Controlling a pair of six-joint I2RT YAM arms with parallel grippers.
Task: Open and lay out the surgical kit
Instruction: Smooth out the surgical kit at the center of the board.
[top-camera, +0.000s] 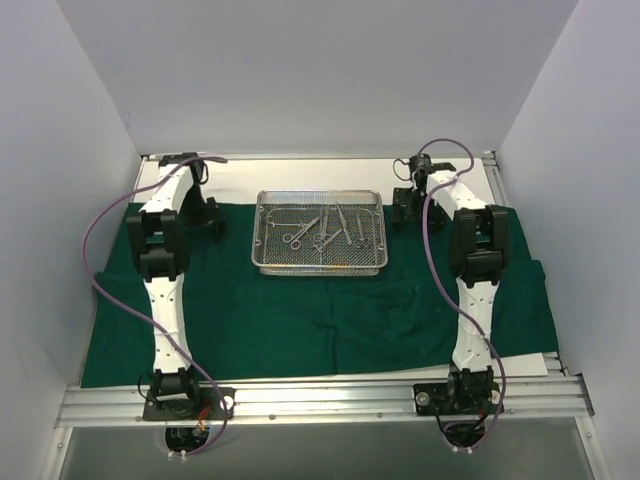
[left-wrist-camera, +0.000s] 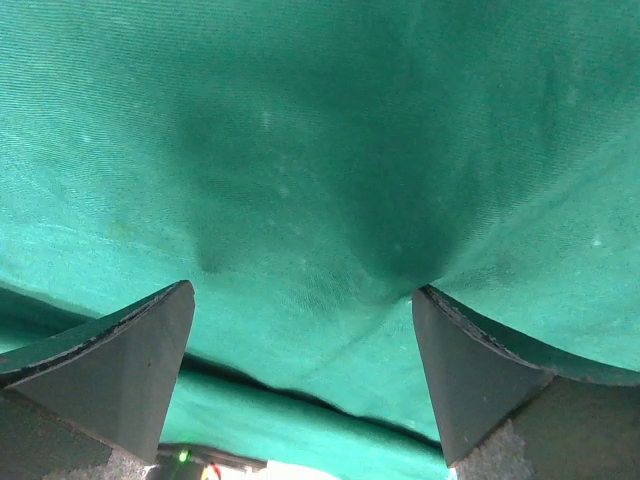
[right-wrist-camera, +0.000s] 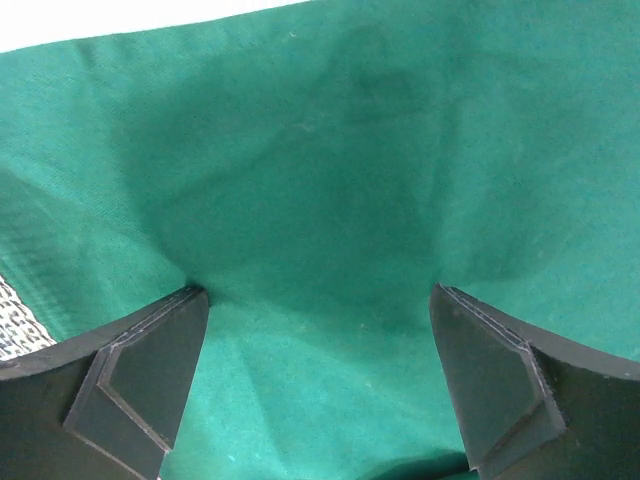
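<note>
Already the green drape (top-camera: 300, 325) lies spread, mesh tray (top-camera: 320, 268) bared; instruments (top-camera: 326, 229) sit inside, not yet laid out; left fingers (left-wrist-camera: 120, 360) and right fingers (right-wrist-camera: 140, 370) gape wide, empty.

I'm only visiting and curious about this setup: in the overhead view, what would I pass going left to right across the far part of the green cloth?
First the left claw → wire tray holding steel instruments → right claw, all over the green cloth.

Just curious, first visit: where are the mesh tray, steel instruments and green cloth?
mesh tray (top-camera: 318, 268): top view, near rim.
steel instruments (top-camera: 324, 230): top view, the middle one.
green cloth (top-camera: 300, 330): top view, bare middle.
</note>
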